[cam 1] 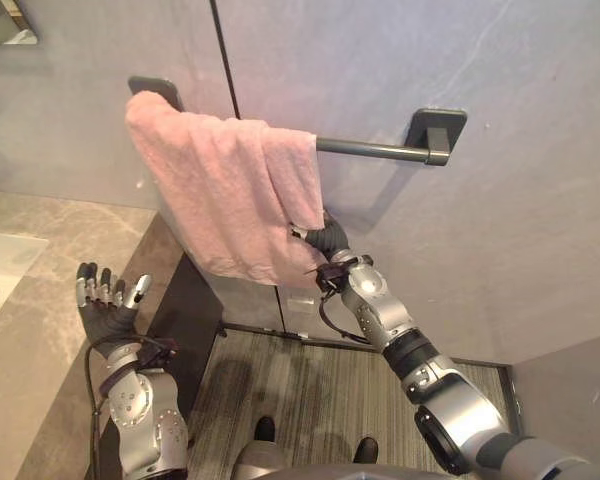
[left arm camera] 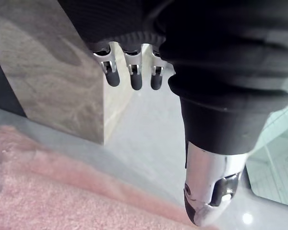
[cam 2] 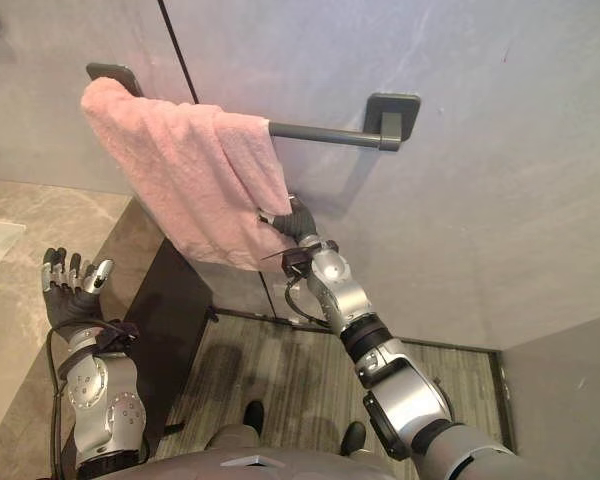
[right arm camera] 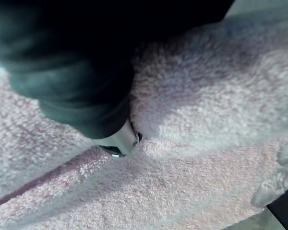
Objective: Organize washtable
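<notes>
pink towel (cam 1: 220, 190): draped over the dark towel bar (cam 1: 370, 150) on the grey wall (cam 1: 500, 230), at 11 o'clock in the head view, bunched toward the bar's left end. right hand (cam 1: 325, 237): against the towel's 4 o'clock corner, buried in the cloth; hold state cannot be told. left hand (cam 1: 105, 300): at 8 o'clock, raised above the marble countertop (cam 1: 40, 370), fingers straight and spread, holding nothing. sink (cam 1: 0, 265): at 9 o'clock.
</notes>
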Motion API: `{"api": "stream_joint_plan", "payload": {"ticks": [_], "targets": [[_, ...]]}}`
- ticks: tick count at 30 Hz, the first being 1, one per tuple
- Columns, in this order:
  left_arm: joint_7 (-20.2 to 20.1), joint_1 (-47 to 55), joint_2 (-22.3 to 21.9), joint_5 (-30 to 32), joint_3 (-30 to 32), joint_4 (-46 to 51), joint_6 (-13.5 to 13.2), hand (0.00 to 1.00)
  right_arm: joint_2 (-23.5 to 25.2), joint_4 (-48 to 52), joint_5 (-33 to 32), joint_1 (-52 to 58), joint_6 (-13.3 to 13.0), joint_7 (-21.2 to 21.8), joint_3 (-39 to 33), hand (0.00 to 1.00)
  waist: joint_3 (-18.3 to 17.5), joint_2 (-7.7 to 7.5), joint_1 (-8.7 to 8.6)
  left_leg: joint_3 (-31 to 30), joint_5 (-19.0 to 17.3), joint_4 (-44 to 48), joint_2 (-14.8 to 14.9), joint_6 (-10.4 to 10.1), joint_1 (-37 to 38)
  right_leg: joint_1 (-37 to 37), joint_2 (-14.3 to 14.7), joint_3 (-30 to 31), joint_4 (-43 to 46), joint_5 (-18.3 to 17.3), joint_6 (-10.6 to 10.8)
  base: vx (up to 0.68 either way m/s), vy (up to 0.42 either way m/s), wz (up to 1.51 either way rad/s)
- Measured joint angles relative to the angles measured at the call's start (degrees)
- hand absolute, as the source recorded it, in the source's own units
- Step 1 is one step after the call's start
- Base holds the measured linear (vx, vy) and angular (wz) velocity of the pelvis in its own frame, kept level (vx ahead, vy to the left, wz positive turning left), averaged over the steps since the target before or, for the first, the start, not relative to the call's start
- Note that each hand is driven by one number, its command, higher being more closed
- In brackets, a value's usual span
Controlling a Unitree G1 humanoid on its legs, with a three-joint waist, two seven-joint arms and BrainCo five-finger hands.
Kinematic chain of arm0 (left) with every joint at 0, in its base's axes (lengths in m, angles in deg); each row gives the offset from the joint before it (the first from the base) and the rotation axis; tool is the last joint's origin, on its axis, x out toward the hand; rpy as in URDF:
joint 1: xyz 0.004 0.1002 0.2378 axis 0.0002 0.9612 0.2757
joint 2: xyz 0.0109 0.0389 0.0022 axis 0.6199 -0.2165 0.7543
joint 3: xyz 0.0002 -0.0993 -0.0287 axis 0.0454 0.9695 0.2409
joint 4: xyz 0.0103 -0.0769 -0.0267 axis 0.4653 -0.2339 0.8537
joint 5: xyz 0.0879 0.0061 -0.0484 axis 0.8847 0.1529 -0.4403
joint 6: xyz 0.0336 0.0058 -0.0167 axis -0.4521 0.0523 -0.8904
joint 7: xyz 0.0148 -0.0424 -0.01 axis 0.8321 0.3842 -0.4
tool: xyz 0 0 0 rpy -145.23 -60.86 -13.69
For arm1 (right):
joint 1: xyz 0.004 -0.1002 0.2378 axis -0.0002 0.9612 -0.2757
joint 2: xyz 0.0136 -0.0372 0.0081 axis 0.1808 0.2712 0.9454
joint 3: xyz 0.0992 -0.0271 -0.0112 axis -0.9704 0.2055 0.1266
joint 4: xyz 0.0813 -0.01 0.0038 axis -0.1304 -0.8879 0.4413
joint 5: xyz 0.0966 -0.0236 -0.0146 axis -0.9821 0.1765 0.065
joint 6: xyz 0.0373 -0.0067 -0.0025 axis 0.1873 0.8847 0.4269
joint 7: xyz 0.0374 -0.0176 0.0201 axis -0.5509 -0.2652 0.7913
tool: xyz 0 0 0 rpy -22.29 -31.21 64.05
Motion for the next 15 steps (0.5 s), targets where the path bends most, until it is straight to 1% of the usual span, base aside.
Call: {"api": "stream_joint_plan", "payload": {"ticks": [2, 5, 8, 11, 15], "targets": [[0.25, -0.13, 0.02, 1.1, 0.51, 0.0, 0.0, 0.0, -0.12, 1.79, 0.0, 1.68, -0.3, 0.01, -0.96, 1.0, 0.05, 0.08, -0.18, 0.18, 0.0, 0.0, -0.11, 0.0, 0.08, -0.01, -0.27, 0.12, 0.01, 0.0, 0.01, 0.02, 0.025, -0.05], [0.52, -0.27, 0.32, 2.16, 1.44, -0.19, 0.01, 0.0, -0.37, 3.97, 0.02, 4.37, -0.62, 0.04, -1.34, 1.0, 0.09, 0.14, -1.11, 0.76, -0.02, 0.01, -0.16, 0.03, 0.44, -0.02, -0.35, 0.8, 0.2, 0.02, 0.03, -0.01, 0.019, -0.07], [1.12, -2.17, 1.48, 3.52, 1.41, -1.42, 0.05, 0.0, -1.37, 6.38, 0.03, 6.82, -0.7, 0.14, -1.22, 1.0, 0.11, 0.18, -1.12, 1.43, -0.07, 0.0, -0.06, 0.01, 0.68, -0.14, -0.23, 1.59, 0.18, 0.17, 0.03, -0.04, 0.011, -0.14], [1.39, -4.16, 3.97, 4.64, -0.05, -3.77, 0.15, 0.0, -1.89, 8.46, 0.03, 8.32, -0.62, 0.49, -1.11, 1.0, 0.2, 0.33, -1.23, 3.15, -0.25, -0.01, 0.02, 0.0, 0.67, -0.76, -0.09, 3.34, -0.01, 0.73, -0.04, -0.05, 0.015, -0.26], [1.78, -8.38, 5.63, 6.58, -2.36, -5.5, 0.35, 0.0, -2.23, 10.86, -0.01, 10.04, -0.65, 0.5, -1.03, 1.0, 0.28, 0.47, -1.87, 4.88, -0.53, 0.0, 0.02, -0.02, 0.81, -1.46, 0.05, 5.1, -0.42, 1.72, -0.1, -0.02, 0.011, -0.24]]}}
